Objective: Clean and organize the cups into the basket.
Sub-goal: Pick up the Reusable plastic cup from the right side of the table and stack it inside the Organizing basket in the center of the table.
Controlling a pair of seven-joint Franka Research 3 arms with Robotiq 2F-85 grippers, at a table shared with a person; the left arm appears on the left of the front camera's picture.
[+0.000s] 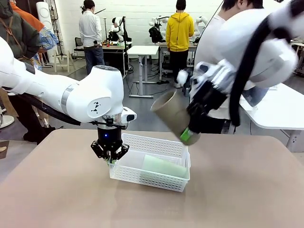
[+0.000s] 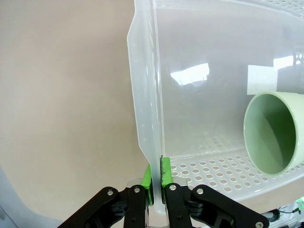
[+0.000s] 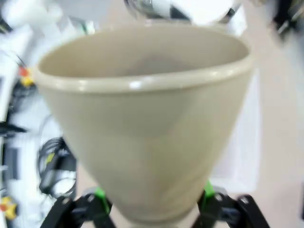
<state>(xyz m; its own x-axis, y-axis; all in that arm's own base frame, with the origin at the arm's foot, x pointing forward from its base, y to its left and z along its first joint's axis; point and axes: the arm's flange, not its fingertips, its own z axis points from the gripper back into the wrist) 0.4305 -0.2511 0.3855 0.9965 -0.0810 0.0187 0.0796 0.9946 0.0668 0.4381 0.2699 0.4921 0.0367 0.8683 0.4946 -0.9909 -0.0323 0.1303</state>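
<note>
Basket point(image 1: 156, 141) pinched by its end wall in my left gripper point(image 1: 112, 161), presumably so it can't slide, while my right gripper point(image 1: 190, 135) clamps the tan cup point(image 1: 172, 116) by its base, tilted above it.

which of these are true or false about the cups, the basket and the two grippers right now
1. The left gripper is shut on the end wall of the white basket. True.
2. The mint green cup stands upright in the basket. False: it lies on its side in the basket.
3. The right gripper grips the tan cup near its base. True.
4. The tan cup rests inside the basket beside the mint one. False: it is held tilted in the air.
</note>
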